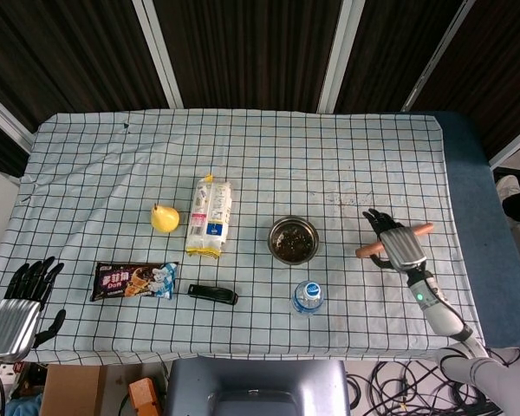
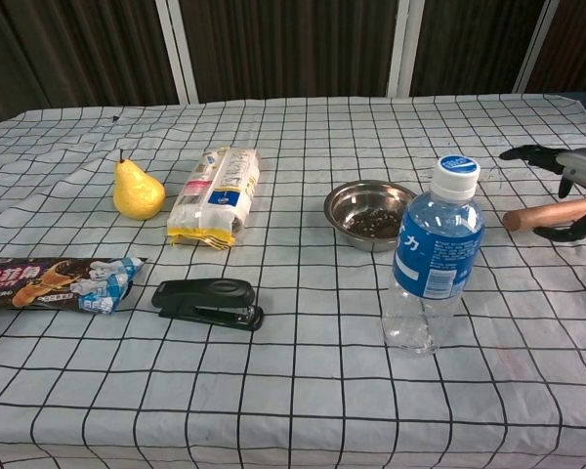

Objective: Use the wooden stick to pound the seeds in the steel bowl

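Note:
The steel bowl (image 1: 293, 240) (image 2: 371, 213) holds dark seeds and stands a little right of the table's middle. The wooden stick (image 1: 423, 230) (image 2: 547, 214) lies slanted to the right of the bowl, under my right hand (image 1: 400, 245) (image 2: 580, 168). That hand's black fingers (image 2: 529, 153) stretch out above the stick while the thumb curls beneath it, so the stick sits between them. My left hand (image 1: 19, 303) hangs off the table's near left corner, holding nothing, fingers apart; the chest view does not show it.
A water bottle (image 1: 308, 296) (image 2: 435, 254) stands just in front of the bowl. To the left lie a cracker packet (image 1: 210, 217), a pear (image 1: 164, 217), a black stapler (image 1: 212, 295) and an ice-cream wrapper (image 1: 134, 280). The table's right edge runs close behind the right hand.

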{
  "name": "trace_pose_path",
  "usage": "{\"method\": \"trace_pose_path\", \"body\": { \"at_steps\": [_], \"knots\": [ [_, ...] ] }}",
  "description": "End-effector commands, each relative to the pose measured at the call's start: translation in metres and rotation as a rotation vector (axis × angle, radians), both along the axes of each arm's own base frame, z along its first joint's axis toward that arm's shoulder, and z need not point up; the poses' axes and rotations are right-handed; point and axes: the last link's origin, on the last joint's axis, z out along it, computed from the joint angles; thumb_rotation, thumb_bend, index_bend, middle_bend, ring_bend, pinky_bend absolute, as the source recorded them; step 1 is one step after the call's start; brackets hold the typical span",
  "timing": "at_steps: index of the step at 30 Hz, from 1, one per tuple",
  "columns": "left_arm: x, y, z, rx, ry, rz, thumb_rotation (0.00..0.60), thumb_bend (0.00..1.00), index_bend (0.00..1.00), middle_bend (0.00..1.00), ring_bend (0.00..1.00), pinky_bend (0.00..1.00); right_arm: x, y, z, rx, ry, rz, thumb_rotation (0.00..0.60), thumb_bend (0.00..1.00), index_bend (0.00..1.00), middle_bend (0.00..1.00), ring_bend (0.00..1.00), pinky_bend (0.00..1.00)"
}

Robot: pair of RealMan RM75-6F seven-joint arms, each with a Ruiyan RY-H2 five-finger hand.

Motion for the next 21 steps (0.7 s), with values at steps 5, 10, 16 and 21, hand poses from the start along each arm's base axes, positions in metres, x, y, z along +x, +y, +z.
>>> {"method": "trace_pose_path", "body": {
  "at_steps": [5, 10, 16, 21],
  "knots": [
    [0.001, -0.004, 0.006, 0.019, -0.008, 0.002, 0.6, 0.38, 0.0, 0.0, 0.0, 0.05, 0.02, 0.039, 0.031, 0.006, -0.069, 0.097, 0.594, 0.2, 0.0, 0.0, 0.04, 0.32],
    [0.002, -0.008, 0.01, 0.039, -0.011, -0.009, 0.6, 0.38, 0.0, 0.0, 0.0, 0.05, 0.034, 0.084, 0.078, -0.09, -0.045, 0.165, 0.588, 0.2, 0.0, 0.0, 0.01, 0.23],
    [0.002, -0.01, 0.01, 0.047, 0.011, -0.008, 0.6, 0.38, 0.0, 0.0, 0.0, 0.05, 0.034, 0.169, 0.12, -0.293, 0.001, 0.091, 0.592, 0.21, 0.0, 0.0, 0.0, 0.1],
    [0.002, -0.012, 0.009, 0.038, 0.018, 0.003, 0.6, 0.39, 0.0, 0.0, 0.0, 0.05, 0.016, 0.191, 0.11, -0.257, 0.073, 0.001, 0.599, 0.21, 0.0, 0.0, 0.0, 0.02]
  ]
}}
